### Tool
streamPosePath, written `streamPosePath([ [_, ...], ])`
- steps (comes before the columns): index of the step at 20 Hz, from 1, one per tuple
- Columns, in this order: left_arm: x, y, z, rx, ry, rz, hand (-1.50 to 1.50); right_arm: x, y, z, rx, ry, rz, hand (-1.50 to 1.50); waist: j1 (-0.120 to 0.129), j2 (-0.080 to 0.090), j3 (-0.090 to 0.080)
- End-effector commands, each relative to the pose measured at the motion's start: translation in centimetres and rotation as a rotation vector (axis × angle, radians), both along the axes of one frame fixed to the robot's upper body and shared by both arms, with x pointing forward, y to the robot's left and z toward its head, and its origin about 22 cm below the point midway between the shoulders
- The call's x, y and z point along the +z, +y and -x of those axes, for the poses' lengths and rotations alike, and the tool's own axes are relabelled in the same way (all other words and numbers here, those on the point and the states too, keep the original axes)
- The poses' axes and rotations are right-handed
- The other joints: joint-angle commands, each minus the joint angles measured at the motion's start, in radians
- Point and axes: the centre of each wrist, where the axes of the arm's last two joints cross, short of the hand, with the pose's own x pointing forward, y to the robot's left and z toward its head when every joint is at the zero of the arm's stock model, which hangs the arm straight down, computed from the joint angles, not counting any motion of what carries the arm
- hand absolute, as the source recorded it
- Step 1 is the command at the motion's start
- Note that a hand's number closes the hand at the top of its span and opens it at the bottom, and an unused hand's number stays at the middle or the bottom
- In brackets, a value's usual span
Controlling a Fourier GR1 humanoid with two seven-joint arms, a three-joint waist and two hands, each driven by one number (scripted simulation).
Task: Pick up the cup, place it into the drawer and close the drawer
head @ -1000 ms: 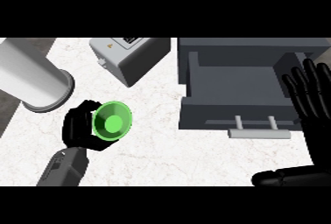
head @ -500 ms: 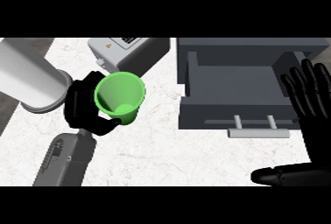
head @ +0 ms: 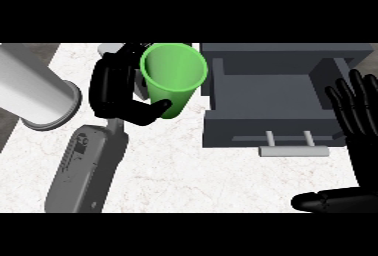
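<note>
While the marbled tabletop (head: 192, 170) carries everything, the open grey drawer (head: 266, 85) lies right of centre. At the right edge the right hand (head: 362, 115) rests with fingers spread. Further left, the left hand (head: 118, 95) curls round the green cup (head: 173, 75) (mouth up), just beside the drawer's left wall. My worry: carried across too low, the cup could strike that wall and twist out of the fingers.

- The left robot hand (head: 112, 92) is black, with slim, segmented fingers and a thicker thumb.
- The right robot hand (head: 362, 130) is the same black, with long fingers rounded at the tips.
- The left forearm (head: 85, 170) is a grey casing with rounded edges and a small dark marking near the wrist.
</note>
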Motion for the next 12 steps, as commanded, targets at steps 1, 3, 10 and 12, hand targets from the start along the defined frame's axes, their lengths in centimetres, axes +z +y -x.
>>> streamPosePath([
  [1,2.5,-1.2,-0.7,0.008,0.000,-0.033,1.50,0.1,0.8,0.0,-0.018,-0.015,-0.003,-1.50,0.001,0.000,0.000],
  [3,4.9,-2.7,-2.8,0.013,-0.014,-0.057,1.50,1.4,-1.2,0.7,0.017,-0.001,0.022,-1.50,-0.008,0.001,0.000],
  [10,6.1,-6.4,-4.9,0.012,0.013,-0.109,1.50,-0.5,0.7,-1.1,0.004,-0.005,0.005,-1.50,-0.008,0.004,0.000],
  [12,6.5,-6.3,-3.4,-0.025,0.041,-0.120,1.50,-1.0,-2.3,-1.0,-0.015,0.015,-0.010,-1.50,-0.001,0.001,0.000],
])
